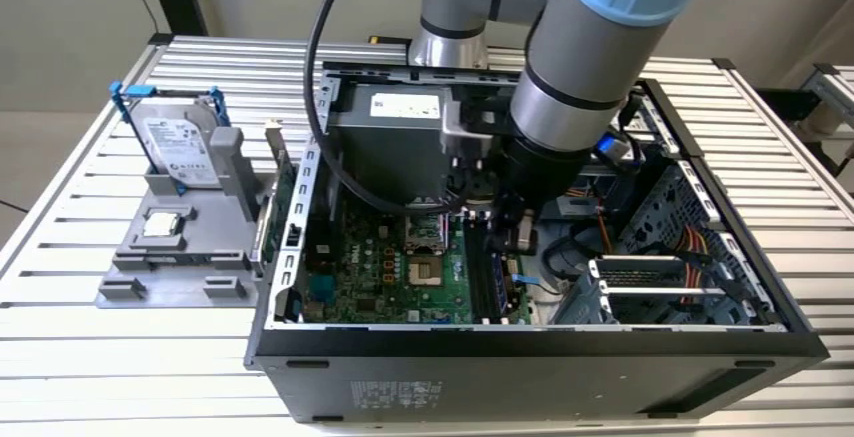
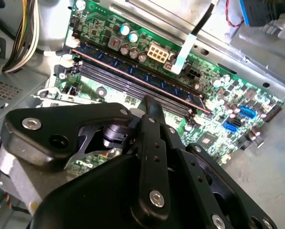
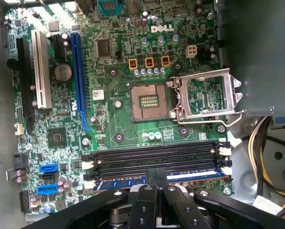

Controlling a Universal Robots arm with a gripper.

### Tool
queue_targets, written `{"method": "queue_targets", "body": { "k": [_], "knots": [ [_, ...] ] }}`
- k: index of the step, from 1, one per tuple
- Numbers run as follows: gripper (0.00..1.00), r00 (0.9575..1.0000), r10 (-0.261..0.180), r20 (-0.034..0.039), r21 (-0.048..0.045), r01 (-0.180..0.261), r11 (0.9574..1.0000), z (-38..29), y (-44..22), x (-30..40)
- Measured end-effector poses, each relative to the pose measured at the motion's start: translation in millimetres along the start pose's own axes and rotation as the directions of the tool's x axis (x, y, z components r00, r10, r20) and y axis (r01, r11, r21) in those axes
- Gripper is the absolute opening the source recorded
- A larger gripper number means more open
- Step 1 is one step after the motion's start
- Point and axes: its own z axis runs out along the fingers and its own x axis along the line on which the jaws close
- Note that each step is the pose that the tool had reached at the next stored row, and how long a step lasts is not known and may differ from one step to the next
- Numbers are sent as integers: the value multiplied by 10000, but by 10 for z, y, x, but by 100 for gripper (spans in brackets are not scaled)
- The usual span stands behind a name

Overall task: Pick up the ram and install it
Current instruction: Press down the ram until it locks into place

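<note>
Arm reaches down into open computer case (image 1: 534,342), centre of exterior view. Gripper (image 3: 156,174) sits at lower centre of first wrist view, fingers drawn close together, tips on ram (image 3: 128,182). Ram lies in slot nearest gripper among black memory slots (image 3: 152,160), blue edge showing both sides of fingertips. Judgement: pick-up done, ram placed in slot; whether fully seated, latches closed, cannot tell. CPU socket (image 3: 149,101) open, empty.

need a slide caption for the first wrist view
Gripper pressing the ram into the outermost memory slot of the motherboard, with the open processor socket beyond.
</note>
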Motion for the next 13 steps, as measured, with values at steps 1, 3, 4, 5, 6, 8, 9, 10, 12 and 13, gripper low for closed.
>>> {"method": "queue_targets", "body": {
  "k": [1, 3, 4, 5, 6, 8, 9, 10, 12, 13],
  "knots": [
    [0, 10000, -71, 11, -1, 71, 10000, 0, -6, -1],
    [0, 9998, -213, 8, -3, 213, 9998, 0, -12, -1],
    [0, 9996, -296, 9, -4, 296, 9996, -1, -16, -2],
    [0, 9995, -320, 16, 12, 320, 9995, -1, -16, -2],
    [0, 9995, -327, 22, 79, 327, 9994, 1, -17, -2],
    [0, 9994, -334, 32, 220, 333, 9992, 3, -19, -2],
    [0, 9994, -335, 36, 286, 333, 9990, 4, -19, -2],
    [0, 9994, -334, 36, 347, 333, 9988, 5, -19, -2],
    [0, 9994, -335, 37, 412, 333, 9986, 10, -20, -2],
    [0, 9994, -337, 38, 420, 335, 9986, 14, -24, -3]
  ]
}}
